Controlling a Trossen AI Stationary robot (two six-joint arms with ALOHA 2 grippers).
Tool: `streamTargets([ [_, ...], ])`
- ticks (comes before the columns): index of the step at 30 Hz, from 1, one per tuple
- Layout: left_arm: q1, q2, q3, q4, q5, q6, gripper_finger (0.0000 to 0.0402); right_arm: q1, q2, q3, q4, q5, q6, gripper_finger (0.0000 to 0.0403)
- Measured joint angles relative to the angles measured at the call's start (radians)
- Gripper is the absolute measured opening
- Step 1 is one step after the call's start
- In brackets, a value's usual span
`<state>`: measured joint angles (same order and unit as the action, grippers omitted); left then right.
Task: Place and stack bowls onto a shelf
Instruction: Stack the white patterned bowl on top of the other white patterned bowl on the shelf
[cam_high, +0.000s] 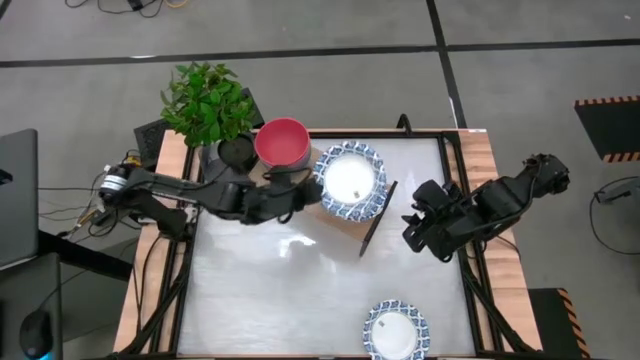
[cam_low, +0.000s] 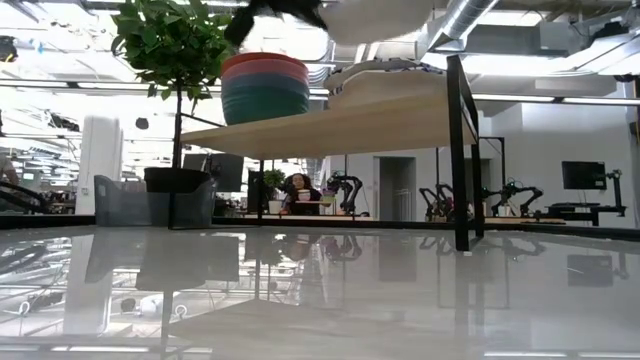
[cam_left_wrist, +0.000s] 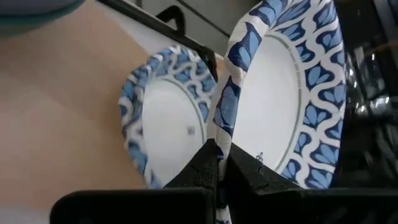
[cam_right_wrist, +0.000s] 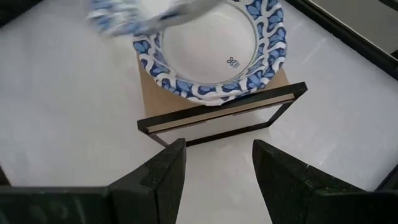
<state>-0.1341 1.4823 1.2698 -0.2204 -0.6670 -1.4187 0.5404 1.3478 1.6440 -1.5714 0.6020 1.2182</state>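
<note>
One patterned bowl (cam_left_wrist: 280, 93) clamped in left tool (cam_left_wrist: 221, 163); right tool (cam_right_wrist: 214, 168) apart; no readable writing.

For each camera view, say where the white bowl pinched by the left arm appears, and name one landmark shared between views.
High view: held bowl at upper centre, over the shelf's right end.
Low view: only its underside shows, at the top edge.
Left wrist view: large, right of centre, rim in the left gripper.
Right wrist view: blurred rim at the top.
Shared landmark: the shelf.
</note>
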Motion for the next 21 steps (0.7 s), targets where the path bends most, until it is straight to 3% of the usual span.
streamTargets([
  [7, 0.071, 0.098, 0.003, 0.029, 0.084, -0.140, 0.0000, 0.002, -0.033, 0.000, 0.000, 0.002, -0.148, 0.0210],
  [14, 0.064, 0.158, 0.022, 0.073, 0.078, -0.189, 0.0000, 0.002, -0.080, 0.000, 0.000, 0.003, -0.254, 0.0210],
  [18, 0.055, 0.155, 0.026, 0.073, 0.018, -0.191, 0.0000, 0.002, -0.109, 0.000, 0.000, 0.026, -0.267, 0.0210],
  [21, 0.055, 0.154, 0.026, 0.076, 0.062, -0.179, 0.0000, 0.002, -0.126, 0.000, 0.001, 0.034, -0.275, 0.0210],
])
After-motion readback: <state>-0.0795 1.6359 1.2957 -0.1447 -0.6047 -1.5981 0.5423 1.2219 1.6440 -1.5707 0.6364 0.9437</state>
